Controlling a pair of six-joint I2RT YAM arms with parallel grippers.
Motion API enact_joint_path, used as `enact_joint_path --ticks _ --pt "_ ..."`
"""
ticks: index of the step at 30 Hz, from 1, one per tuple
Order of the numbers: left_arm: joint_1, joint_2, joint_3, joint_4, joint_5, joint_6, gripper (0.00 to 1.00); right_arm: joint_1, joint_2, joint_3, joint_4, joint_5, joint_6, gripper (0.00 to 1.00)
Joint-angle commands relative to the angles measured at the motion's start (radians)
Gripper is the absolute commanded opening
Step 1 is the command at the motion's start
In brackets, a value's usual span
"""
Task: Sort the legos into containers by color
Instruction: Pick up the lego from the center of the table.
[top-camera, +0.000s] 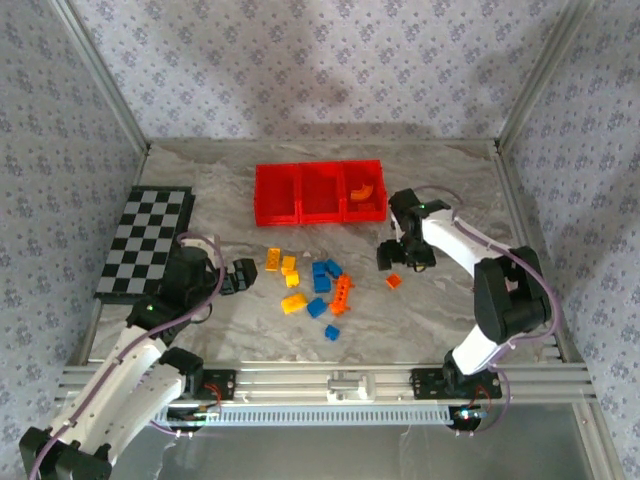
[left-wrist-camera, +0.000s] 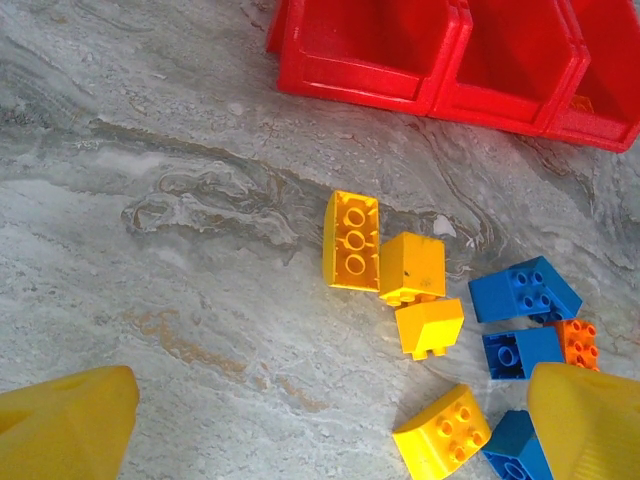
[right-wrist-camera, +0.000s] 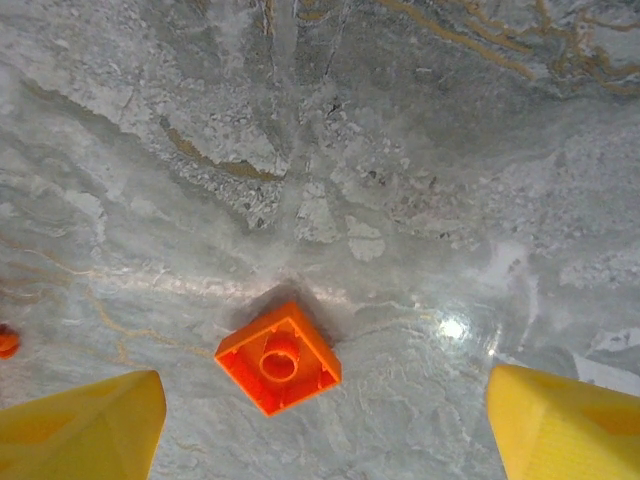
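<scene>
Three joined red bins (top-camera: 318, 192) stand at the back of the table; the right one holds an orange piece (top-camera: 364, 190). Several yellow-orange (top-camera: 289, 273), blue (top-camera: 323, 277) and orange (top-camera: 343, 293) bricks lie scattered mid-table. A small orange brick (top-camera: 393, 281) lies apart, upside down, and the right wrist view shows it (right-wrist-camera: 278, 358) below my open right gripper (right-wrist-camera: 325, 425). My right gripper (top-camera: 402, 257) hovers just above it. My left gripper (top-camera: 240, 277) stands open left of the pile, with yellow bricks (left-wrist-camera: 378, 248) and blue ones (left-wrist-camera: 523, 290) ahead of it.
A black-and-white checkered board (top-camera: 147, 241) lies at the left. Metal frame rails (top-camera: 340, 382) run along the near edge, and patterned walls enclose the table. The red bins' front walls (left-wrist-camera: 440, 65) show at the top right of the left wrist view.
</scene>
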Motion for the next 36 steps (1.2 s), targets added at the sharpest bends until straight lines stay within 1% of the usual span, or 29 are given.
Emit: enact_joint_path --ticks 1,13,20,24,29,36 --pt "-0.006 -0.017 -0.004 0.004 0.012 0.002 1.00 0.006 0.040 -0.021 0.012 -0.007 -0.024 0.86" --pt "-0.006 -0.021 -0.004 -0.002 0.006 -0.001 1.00 0.044 0.098 -0.041 0.029 -0.040 -0.049 0.88" --pt "-0.006 -0.022 -0.004 -0.009 0.006 -0.003 1.00 0.063 0.117 -0.045 0.023 -0.019 -0.054 0.88" --pt "-0.006 -0.024 -0.002 -0.012 0.005 -0.004 1.00 0.068 0.132 -0.040 0.021 -0.006 -0.056 0.84" --pt "-0.006 -0.033 -0.002 -0.018 0.003 -0.007 1.00 0.083 0.154 -0.026 0.005 0.024 -0.056 0.76" --pt "-0.006 -0.039 -0.002 -0.019 0.002 -0.008 1.00 0.104 0.173 -0.012 -0.007 0.054 -0.055 0.67"
